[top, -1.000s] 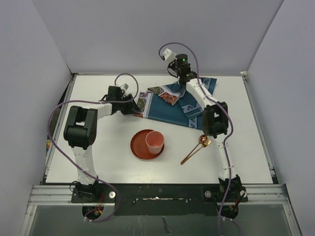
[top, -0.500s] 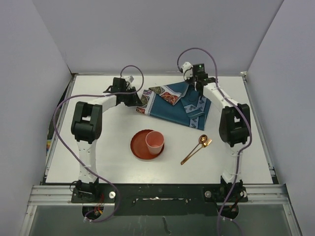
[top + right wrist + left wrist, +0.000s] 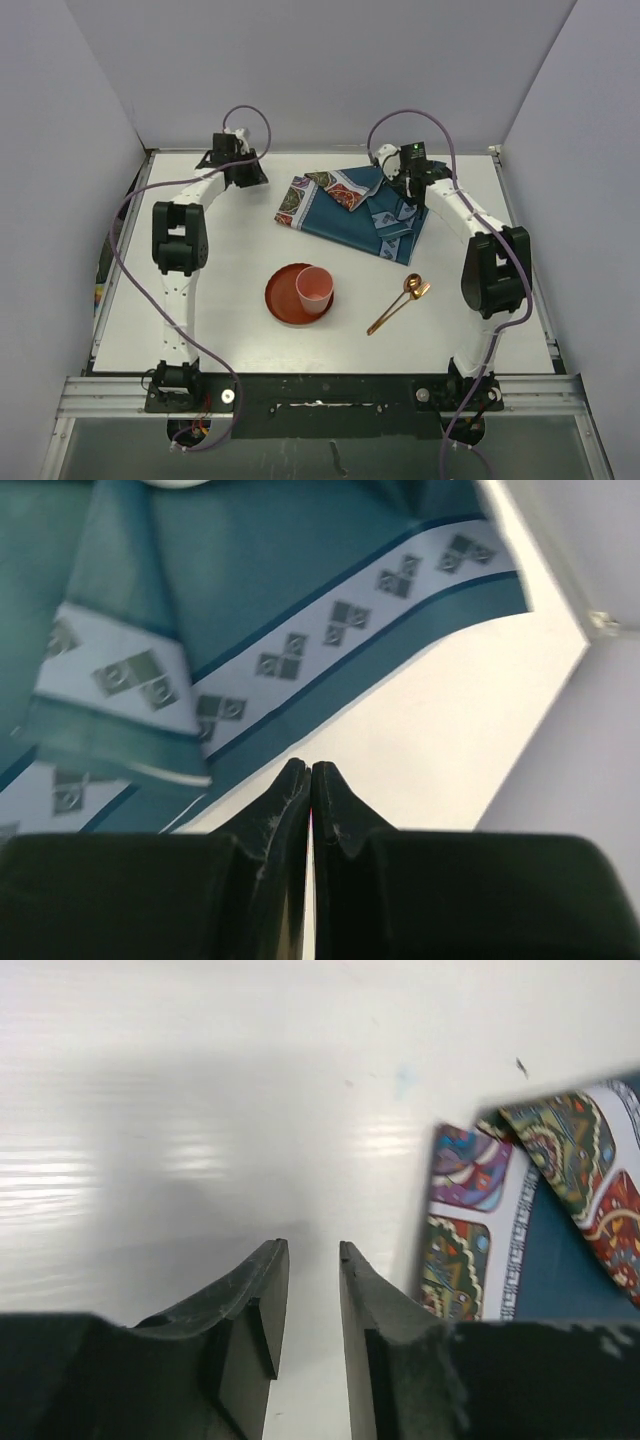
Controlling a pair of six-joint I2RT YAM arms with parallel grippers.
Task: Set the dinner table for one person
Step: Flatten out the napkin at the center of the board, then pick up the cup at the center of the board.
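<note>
White table (image 3: 235, 340) fills the space between grey walls (image 3: 300, 70), long axis left to right; a rumpled mat (image 3: 340, 225) lies at the back, plate (image 3: 280, 308), cup (image 3: 313, 288) and spoon (image 3: 398, 305) nearer. Left gripper (image 3: 312, 1250), slightly parted and empty, has swung from the mat to the far-left corner; right gripper (image 3: 310, 768), clenched empty, sits at the mat's right edge.

On the dinner table (image 3: 215, 300), cup (image 3: 313, 288) on plate (image 3: 280, 296); spoon (image 3: 398, 305) right; placemat (image 3: 340, 222) behind.

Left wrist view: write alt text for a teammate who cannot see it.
Two dark jaws, slightly apart with nothing between them, point at the white dinner table. The teal placemat shows its patterned end to their right, one corner folded over.
</note>
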